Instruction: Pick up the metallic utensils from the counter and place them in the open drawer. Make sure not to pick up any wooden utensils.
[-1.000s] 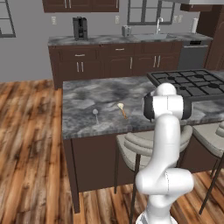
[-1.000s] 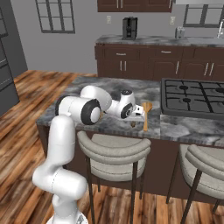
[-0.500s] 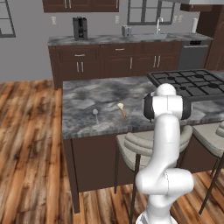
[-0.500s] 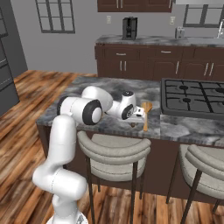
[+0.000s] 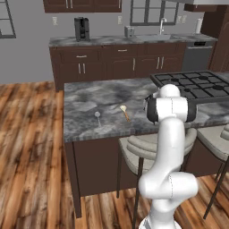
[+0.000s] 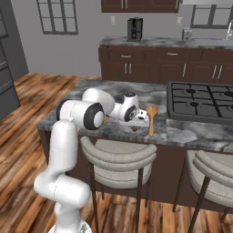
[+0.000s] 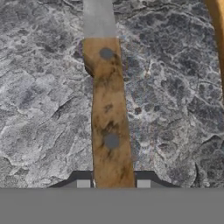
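The counter (image 5: 85, 96) was a marbled island, with bare slab open along its left half and the near edge dropping straight to the stools (image 6: 119, 157) tucked under it. A stove (image 5: 197, 85) took up its right end. The spoon (image 5: 98, 117) lay alone on the slab near the front edge, head away from it, with free stone all round. The wooden utensil (image 5: 125, 112) lay to its right, well apart from it, and the arm's elbow hid the counter beyond. From the right base view the arm reached low across the slab and the gripper (image 6: 139, 124) hung close above the stone, just beside the wooden utensil (image 6: 151, 119) and near the front edge. In the hand view a brown handle (image 7: 109, 113) with two grey spots ran up between the fingertips (image 7: 83, 183), ending in a flat grey part (image 7: 99, 18) cut off by the top edge. The fingers sat on either side of the handle, very close to it, but I could not tell whether they were pinching it or merely straddling it.
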